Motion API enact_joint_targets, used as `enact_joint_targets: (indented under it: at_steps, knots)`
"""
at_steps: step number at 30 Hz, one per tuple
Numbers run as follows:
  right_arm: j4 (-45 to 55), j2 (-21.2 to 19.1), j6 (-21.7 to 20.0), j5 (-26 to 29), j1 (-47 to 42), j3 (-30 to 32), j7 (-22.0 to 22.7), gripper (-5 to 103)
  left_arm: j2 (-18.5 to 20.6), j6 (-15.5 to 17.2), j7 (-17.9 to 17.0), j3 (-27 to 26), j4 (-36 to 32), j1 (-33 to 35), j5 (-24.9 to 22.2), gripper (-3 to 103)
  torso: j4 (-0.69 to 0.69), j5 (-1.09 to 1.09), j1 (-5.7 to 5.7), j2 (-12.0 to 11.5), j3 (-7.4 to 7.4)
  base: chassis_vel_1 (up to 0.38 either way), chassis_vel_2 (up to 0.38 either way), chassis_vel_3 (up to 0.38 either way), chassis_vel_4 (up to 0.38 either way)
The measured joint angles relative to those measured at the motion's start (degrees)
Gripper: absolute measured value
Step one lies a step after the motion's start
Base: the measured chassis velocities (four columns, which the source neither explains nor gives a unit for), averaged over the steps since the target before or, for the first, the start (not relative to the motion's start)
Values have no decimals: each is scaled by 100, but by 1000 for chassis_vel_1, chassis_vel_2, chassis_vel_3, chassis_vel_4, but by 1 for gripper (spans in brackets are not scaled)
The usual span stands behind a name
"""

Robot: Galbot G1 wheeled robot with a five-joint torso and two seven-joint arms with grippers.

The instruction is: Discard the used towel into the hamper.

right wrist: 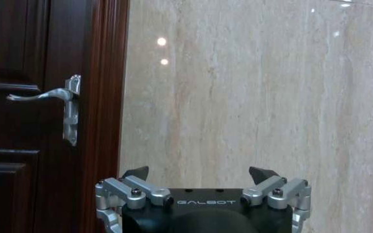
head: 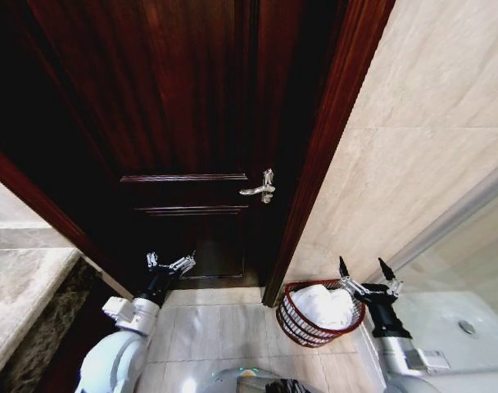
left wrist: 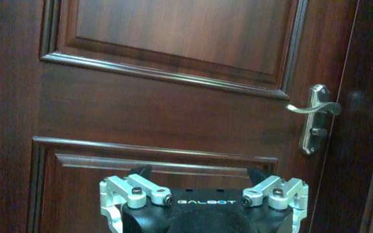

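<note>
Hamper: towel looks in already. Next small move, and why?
Probably just draw the right gripper up and away from the hamper. A white towel already lies inside the basket, and the right jaws stand open and empty by its rim. The left gripper waits open near the door.

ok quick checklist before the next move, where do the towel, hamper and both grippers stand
1. Towel in hamper: ok, white cloth lies inside the wire basket.
2. Hamper upright on the floor by the door frame: ok.
3. Right gripper empty: ok, jaws open, raised beside the hamper's rim.
4. Left gripper empty: ok, jaws open, held in front of the door.
5. Towel fully below the rim: cannot tell, it is heaped near the rim.
6. Door shut: ok.
</note>
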Motion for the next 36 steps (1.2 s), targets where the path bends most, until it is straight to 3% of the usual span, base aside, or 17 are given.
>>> enact_joint_targets:
  at_steps: [36]
  knots:
    - [-22,-6,-6,7,6,-4,-6,100,0,0,0,0,0,0,0,99,1,0,220,485,263,0,0,0,0]
